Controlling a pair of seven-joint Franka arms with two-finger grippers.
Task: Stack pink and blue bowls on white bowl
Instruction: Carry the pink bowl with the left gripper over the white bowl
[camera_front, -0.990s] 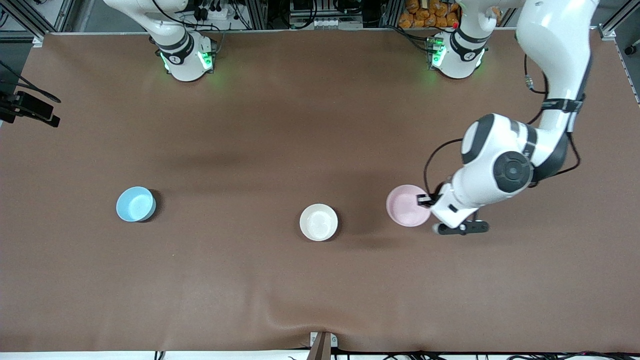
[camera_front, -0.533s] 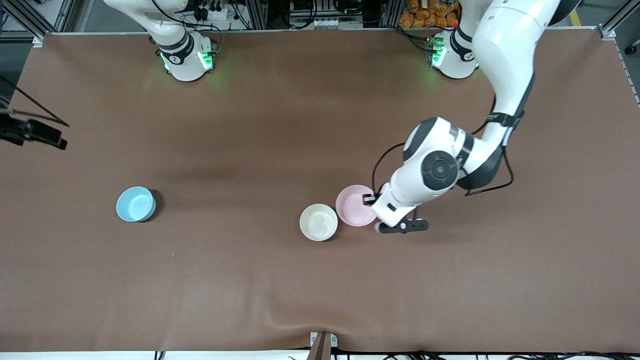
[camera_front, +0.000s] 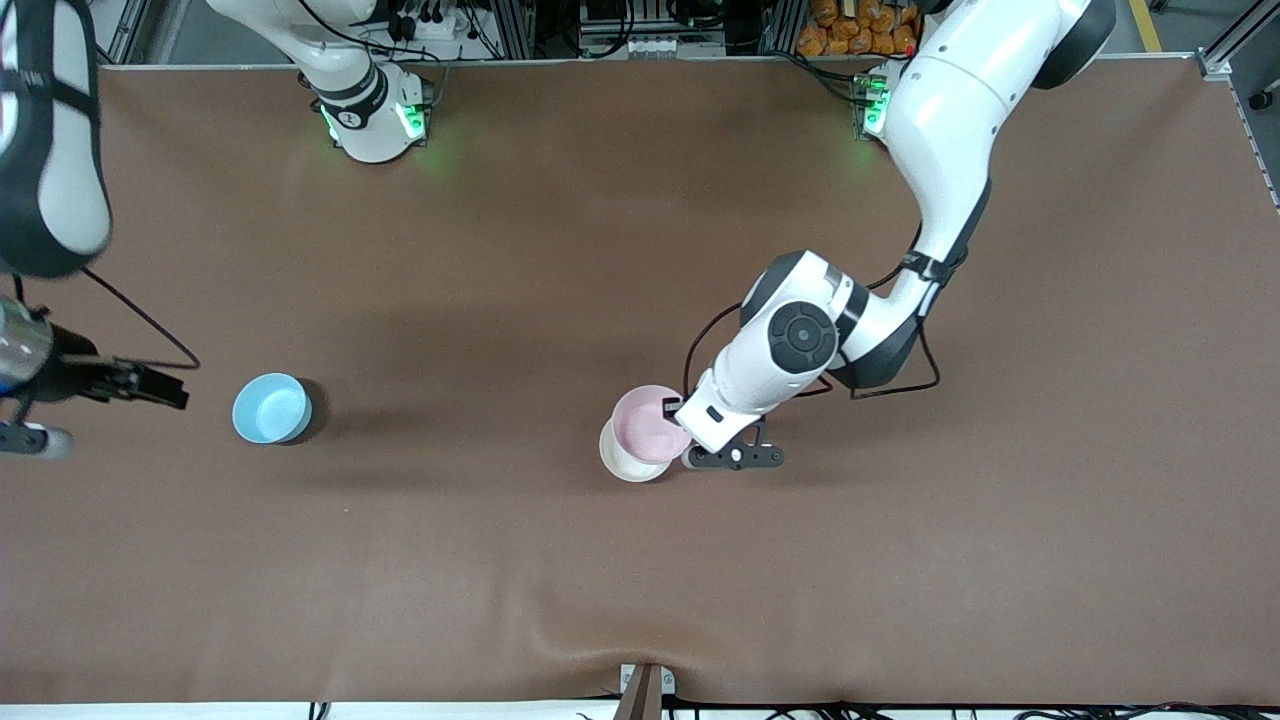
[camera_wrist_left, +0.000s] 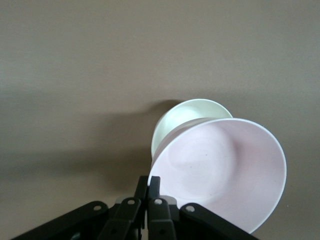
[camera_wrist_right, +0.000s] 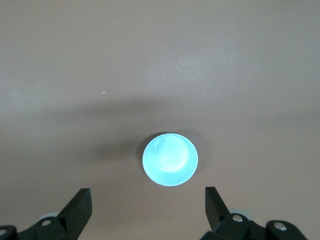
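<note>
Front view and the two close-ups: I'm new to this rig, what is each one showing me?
The front view looks down from high across the brown table at two white robot arms. The two close-ups come from cameras on their wrists. The left gripper has its jaws shut on the rim of the small glossy pale pink bowl, which it holds tilted over the small glossy white bowl. The right gripper is at the right arm's end of the table, jaws open, near the small glossy sky blue bowl, which stands untouched.
</note>
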